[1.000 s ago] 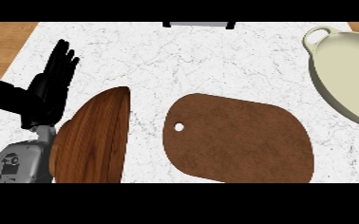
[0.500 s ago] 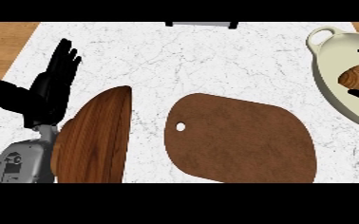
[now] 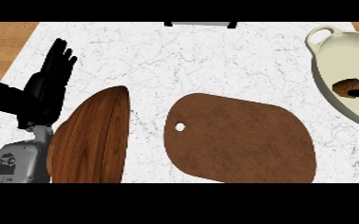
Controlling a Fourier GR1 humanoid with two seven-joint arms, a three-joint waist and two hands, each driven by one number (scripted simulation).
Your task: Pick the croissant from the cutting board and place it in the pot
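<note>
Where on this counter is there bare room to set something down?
Bare marble counter runs between the left hand and pot, above the cutting board. The board's top is bare too. Crowded: lower left, where the wooden plate sits by the hand.

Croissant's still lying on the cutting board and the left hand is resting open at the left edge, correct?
Not quite. The head view shows the cutting board bare; the croissant sits inside the cream pot at the right edge. The left hand is indeed open at the left edge.
</note>
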